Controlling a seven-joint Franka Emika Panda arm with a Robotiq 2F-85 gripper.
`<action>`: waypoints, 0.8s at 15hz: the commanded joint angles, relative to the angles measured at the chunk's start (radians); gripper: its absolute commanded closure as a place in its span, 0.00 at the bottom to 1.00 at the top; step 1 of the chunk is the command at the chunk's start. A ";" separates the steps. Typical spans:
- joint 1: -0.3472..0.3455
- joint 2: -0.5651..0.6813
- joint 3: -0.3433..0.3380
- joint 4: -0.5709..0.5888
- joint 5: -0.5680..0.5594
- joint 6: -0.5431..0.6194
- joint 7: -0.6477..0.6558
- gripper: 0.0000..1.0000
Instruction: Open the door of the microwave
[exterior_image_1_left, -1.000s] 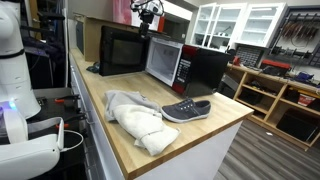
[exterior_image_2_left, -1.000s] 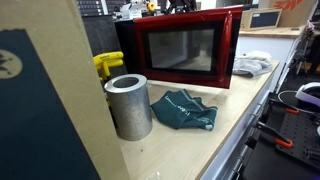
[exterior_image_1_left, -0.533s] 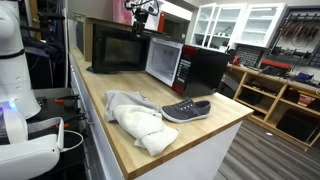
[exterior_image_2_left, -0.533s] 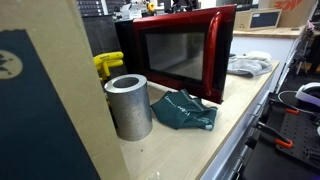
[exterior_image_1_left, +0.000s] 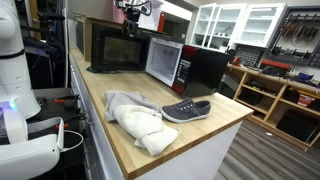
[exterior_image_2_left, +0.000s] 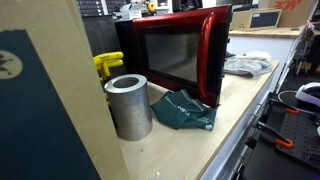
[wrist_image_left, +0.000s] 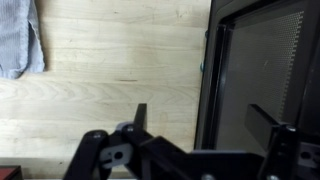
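Over the pale plank-grained wooden counter (wrist_image_left: 100, 70), my arm hangs in front of the boxy black microwave (exterior_image_2_left: 124, 45), wrist pointing down. Its door (exterior_image_2_left: 175, 58), a glossy red frame around dark tinted glass, stands partway open. My gripper (wrist_image_left: 198, 112) is spread wide, clasping nothing; the door's meshed edge shows between its fingers. A soft bluish cloth (wrist_image_left: 20, 40) lies well apart.

door (wrist_image_left: 262, 70) cut off at right edge; cloth (wrist_image_left: 18, 40) cropped left
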 joint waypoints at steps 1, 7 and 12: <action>0.001 -0.075 0.000 -0.092 0.033 0.045 -0.082 0.00; -0.003 -0.125 -0.004 -0.156 0.005 0.060 -0.139 0.00; -0.025 -0.149 -0.017 -0.153 -0.109 0.068 -0.138 0.00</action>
